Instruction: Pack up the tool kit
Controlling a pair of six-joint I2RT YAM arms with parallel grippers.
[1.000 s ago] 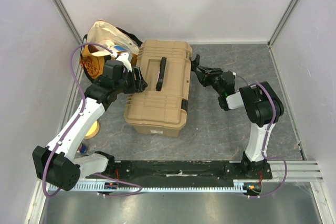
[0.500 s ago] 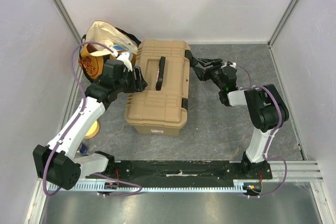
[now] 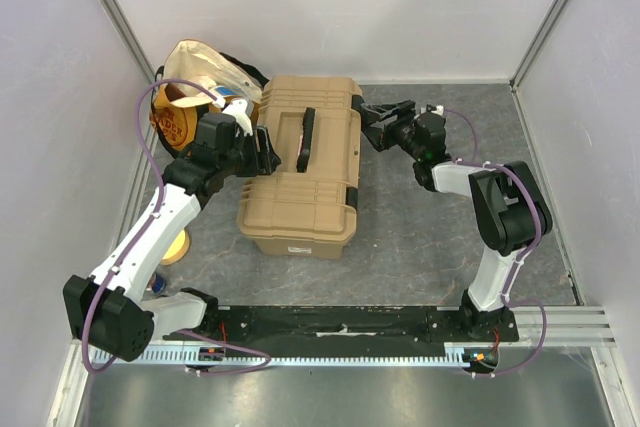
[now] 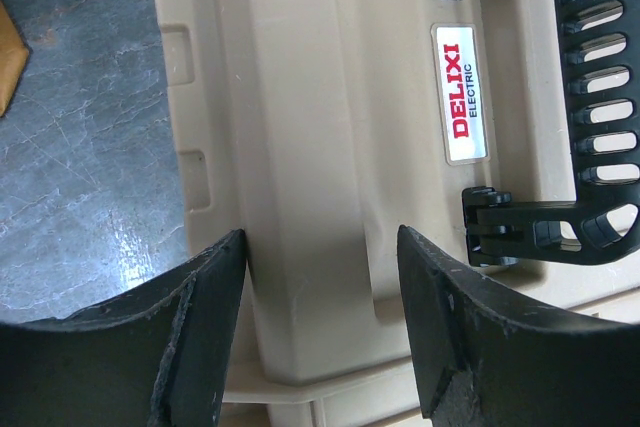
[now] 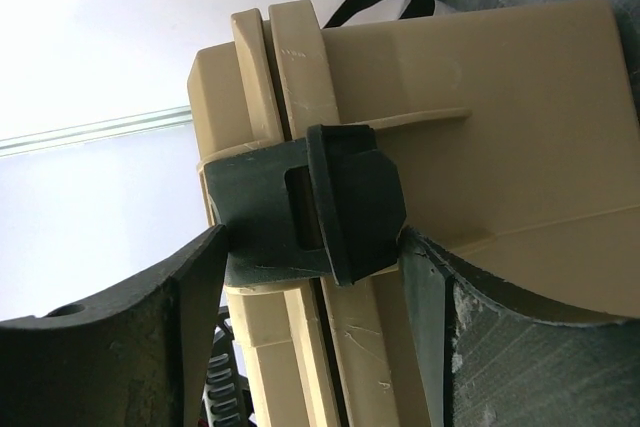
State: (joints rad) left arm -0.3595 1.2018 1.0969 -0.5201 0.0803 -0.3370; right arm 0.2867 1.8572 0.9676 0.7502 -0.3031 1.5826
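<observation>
I see the closed tan toolbox (image 3: 300, 187) lying flat on the grey tabletop (image 3: 430, 237), spanning the gap from one gripper to the other. My left gripper (image 4: 320, 247) straddles a raised rib (image 4: 310, 147) of the lid; I cannot tell whether it pinches. My right gripper (image 5: 315, 242) is released, fingers spread either side of a black latch (image 5: 350, 202) on the box's seam.

The toolbox (image 3: 305, 162) sits in the middle of the counter (image 3: 430, 247), with the cloth bag (image 3: 200, 77) behind it to my left. My left hand (image 3: 268, 152) straddles a ridge at its left edge — my right hand (image 3: 372, 119) brackets the latch (image 5: 350, 202) on its right side.
</observation>
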